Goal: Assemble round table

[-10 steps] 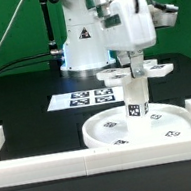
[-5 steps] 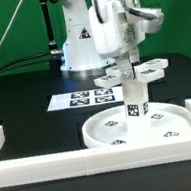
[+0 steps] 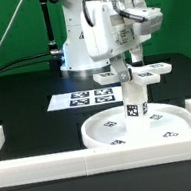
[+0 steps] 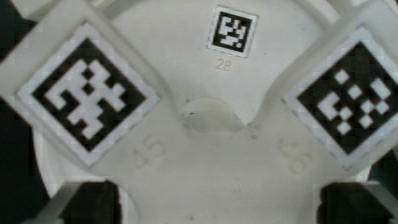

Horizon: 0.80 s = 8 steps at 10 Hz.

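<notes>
The large rimmed round disc (image 3: pixel 95 134) lies flat on the black table. The short square post (image 3: pixel 135 103) stands upright at its centre. The cross-shaped foot (image 3: pixel 158 69) sits on top of the post, arms level. My gripper (image 3: pixel 129 67) comes straight down onto the foot's middle and is shut on it. In the wrist view the foot (image 4: pixel 214 110) fills the picture with its tags. My gripper (image 4: pixel 217 205) straddles its hub, and a dark fingertip (image 4: pixel 80 205) shows against each side. The post is hidden there.
The marker board (image 3: pixel 76 99) lies behind the disc on the exterior view's left. A white border rail (image 3: pixel 85 164) runs along the front, with another rail (image 3: pixel 0 139) at the left. The arm's white base (image 3: pixel 80 45) stands behind.
My wrist has turned about its vertical axis over the post, and the foot's arms have swung round a little with it. The disc and post have stayed in place.
</notes>
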Available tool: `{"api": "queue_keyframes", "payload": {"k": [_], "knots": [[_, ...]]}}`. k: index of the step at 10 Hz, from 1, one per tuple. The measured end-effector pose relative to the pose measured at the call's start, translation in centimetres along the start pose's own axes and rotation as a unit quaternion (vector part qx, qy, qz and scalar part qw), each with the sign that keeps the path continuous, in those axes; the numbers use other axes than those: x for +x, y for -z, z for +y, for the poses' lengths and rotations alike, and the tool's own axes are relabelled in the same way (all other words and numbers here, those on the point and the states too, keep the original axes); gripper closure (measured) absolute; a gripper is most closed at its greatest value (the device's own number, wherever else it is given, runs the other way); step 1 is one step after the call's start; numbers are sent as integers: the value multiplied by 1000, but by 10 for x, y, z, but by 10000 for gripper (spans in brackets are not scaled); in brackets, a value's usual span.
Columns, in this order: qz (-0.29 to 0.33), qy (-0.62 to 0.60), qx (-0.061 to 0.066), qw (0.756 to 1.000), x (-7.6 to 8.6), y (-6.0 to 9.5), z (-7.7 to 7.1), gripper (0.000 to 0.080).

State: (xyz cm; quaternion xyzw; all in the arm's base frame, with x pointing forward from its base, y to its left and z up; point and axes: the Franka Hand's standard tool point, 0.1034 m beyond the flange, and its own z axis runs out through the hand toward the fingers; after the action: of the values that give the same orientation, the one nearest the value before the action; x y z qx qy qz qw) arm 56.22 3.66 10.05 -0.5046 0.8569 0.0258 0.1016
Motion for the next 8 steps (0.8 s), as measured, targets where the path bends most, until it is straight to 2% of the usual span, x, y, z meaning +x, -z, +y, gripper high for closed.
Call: {"api": "queue_keyframes", "payload": {"k": [1, 3, 4, 6, 7, 8], "knots": [[-6, 21, -7, 1000, -2, 6, 1, 171], [-22, 23, 1, 999, -11, 22, 1, 154], [-26, 26, 4, 999, -15, 25, 3, 154], [-24, 37, 2, 999, -13, 22, 4, 151], [-23, 100, 0, 995, -13, 22, 5, 151], [-21, 178, -16, 984, -17, 21, 5, 151]]}}
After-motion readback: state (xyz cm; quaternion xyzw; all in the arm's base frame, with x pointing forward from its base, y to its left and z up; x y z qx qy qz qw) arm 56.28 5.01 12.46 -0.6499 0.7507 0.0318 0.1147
